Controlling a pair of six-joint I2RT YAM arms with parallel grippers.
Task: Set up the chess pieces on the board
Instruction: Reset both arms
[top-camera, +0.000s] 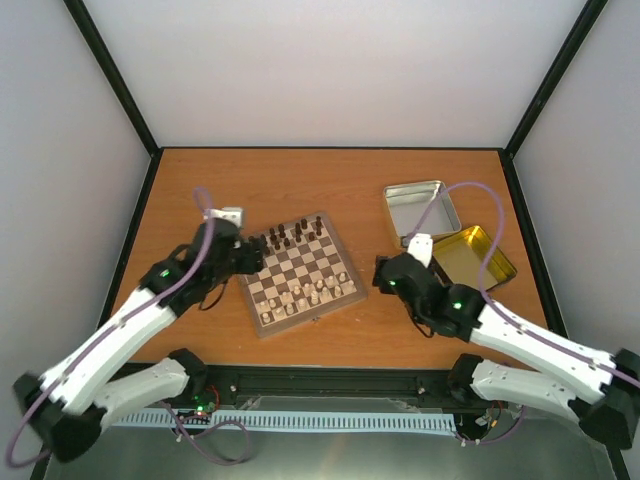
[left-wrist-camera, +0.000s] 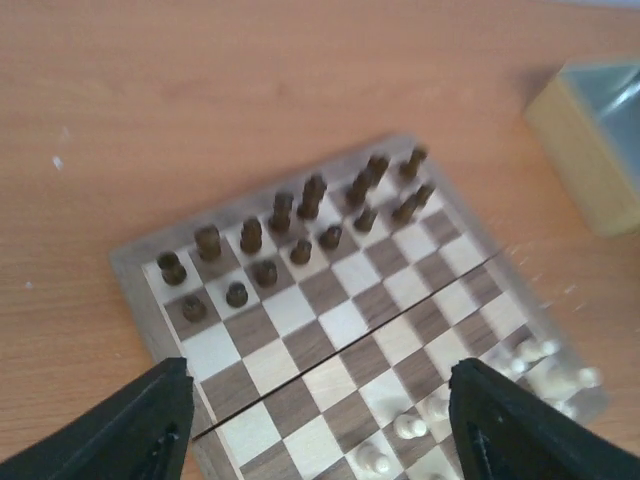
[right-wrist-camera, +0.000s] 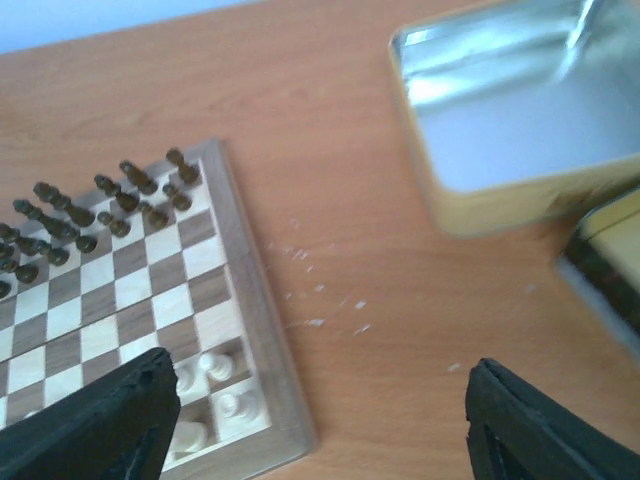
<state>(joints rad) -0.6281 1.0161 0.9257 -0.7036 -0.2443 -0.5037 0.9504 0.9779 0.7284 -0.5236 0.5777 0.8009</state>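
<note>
Board inspection: both claws empty.
I see the left claw (left-wrist-camera: 318, 425) and right claw (right-wrist-camera: 322, 425) wide, flanking the board (top-camera: 308, 266) on the surface (top-camera: 330, 175); cream chess pieces (top-camera: 300, 297) stand on its near rows.

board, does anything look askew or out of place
The board sits skewed to the table edge. The dark pieces stand in two rows, and the pale chess pieces stand in two full rows too.
</note>
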